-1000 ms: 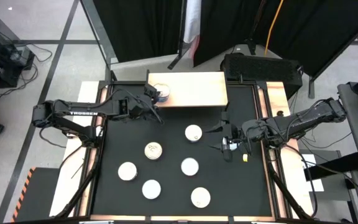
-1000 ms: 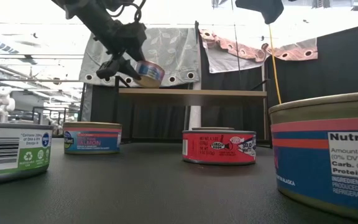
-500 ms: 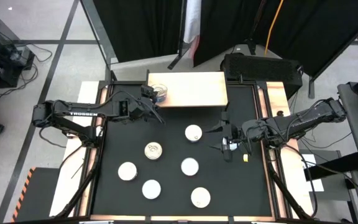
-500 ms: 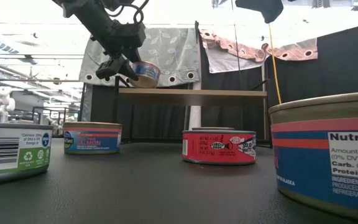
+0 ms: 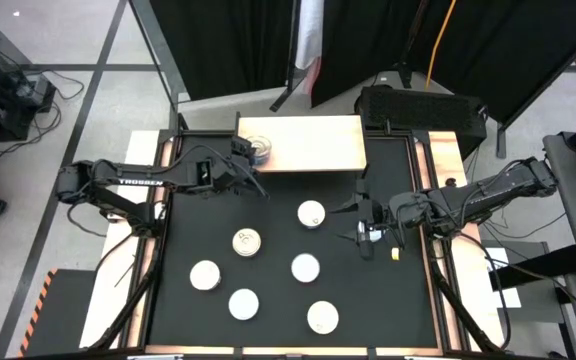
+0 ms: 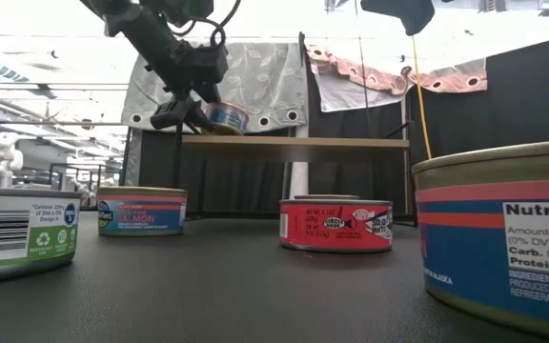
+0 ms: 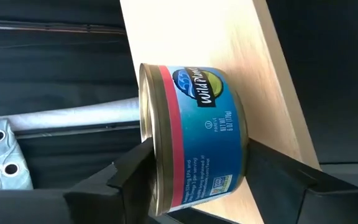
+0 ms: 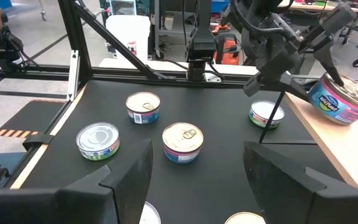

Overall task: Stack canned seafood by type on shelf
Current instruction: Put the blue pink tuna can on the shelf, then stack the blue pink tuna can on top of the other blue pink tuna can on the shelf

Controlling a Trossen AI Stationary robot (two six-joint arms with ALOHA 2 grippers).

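From above, the left gripper (image 5: 252, 154) holds a blue-labelled round tin (image 5: 258, 150) at the left end of the light wood shelf (image 5: 313, 143); six silver-lidded tins (image 5: 305, 267) lie on the black counter (image 5: 268, 230) before the shelf. The low view shows the tin tilted on the shelf top. In the left wrist view the jaws pinch that tin; the right gripper (image 5: 365, 232) hovers right of the shelf's front, jaws spread.

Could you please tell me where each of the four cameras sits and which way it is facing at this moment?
High view: above the table, looking straight down; both arms, shelf.
Low view: at tabletop height, looking level across tins to the shelf; left end effector enters from above.
Left wrist view: on the left wrist, facing the shelf top; its fingers flank the blue tin.
Right wrist view: on the right wrist, facing across the table; own fingers, left arm beyond.
Shared: every view shows the blue tin at the shelf.
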